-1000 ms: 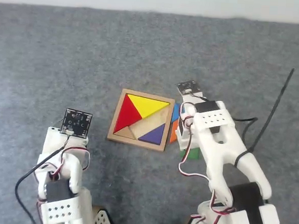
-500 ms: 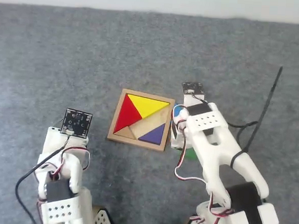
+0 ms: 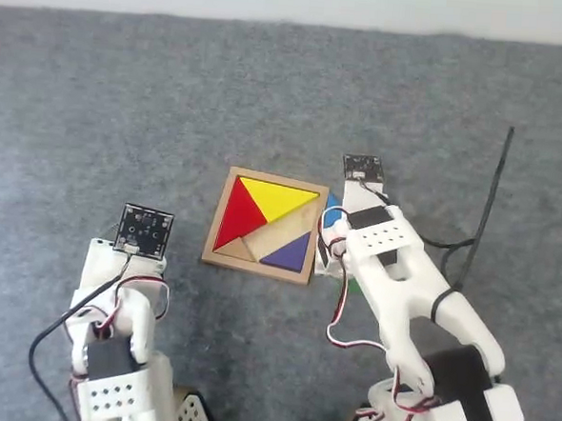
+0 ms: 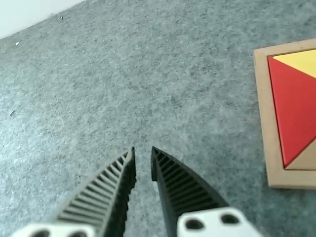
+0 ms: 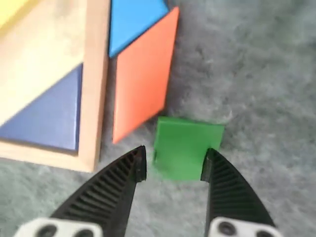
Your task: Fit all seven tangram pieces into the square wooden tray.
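The grey counter [image 3: 126,96] carries the square wooden tray [image 3: 254,270] near its middle, between the two arms. In the high view the tray holds four pieces: a red triangle [image 3: 235,212] along one side, a yellow triangle [image 3: 277,199] at the far edge, a small tan triangle in the near left corner, and a dark blue triangle [image 3: 290,254] in the near corner toward the right arm [image 3: 401,275]. Bare wood [image 3: 275,234] lies between them.

From above, the right arm covers most of what lies just outside the tray. Its wrist view shows those pieces plainly. A blue piece [image 5: 133,22] and an orange parallelogram [image 5: 143,79] lie flat on the counter against the tray's outer rim. A green square [image 5: 185,145] lies just beside the parallelogram's near end. The right arm's jaws stand apart, one on each side of the green square. Whether they touch it cannot be told.

The left arm [image 3: 118,305] sits well apart from the tray. In its wrist view its jaws are nearly together, with a thin gap between them and nothing held. They are over bare counter, and the tray's rim and red triangle show at one side.
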Controlling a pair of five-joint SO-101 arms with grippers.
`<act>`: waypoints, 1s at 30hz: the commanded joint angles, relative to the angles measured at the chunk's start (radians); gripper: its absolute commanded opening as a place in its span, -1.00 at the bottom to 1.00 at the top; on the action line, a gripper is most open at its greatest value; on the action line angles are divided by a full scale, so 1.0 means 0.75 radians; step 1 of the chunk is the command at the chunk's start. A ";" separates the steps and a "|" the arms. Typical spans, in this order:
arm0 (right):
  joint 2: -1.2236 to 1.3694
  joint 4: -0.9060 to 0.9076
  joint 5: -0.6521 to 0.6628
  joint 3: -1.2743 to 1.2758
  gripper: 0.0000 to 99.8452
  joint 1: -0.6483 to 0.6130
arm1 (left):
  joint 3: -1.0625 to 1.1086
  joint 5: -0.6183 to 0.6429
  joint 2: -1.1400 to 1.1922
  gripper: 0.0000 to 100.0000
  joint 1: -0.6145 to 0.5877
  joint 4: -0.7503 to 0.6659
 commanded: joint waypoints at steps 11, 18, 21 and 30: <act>0.048 -0.050 -0.012 -0.014 -0.44 0.056 | -0.013 -0.014 -0.016 -0.88 0.000 -0.035; 0.234 -0.011 -0.012 -0.141 -0.62 0.050 | -0.013 -0.014 -0.016 -0.88 0.000 -0.035; 0.275 0.052 -0.012 -0.192 -0.77 0.050 | -0.015 -0.014 -0.016 -0.88 0.000 -0.035; 0.050 0.216 0.108 -0.243 -0.93 0.101 | -0.015 -0.014 -0.016 -0.88 -0.002 -0.035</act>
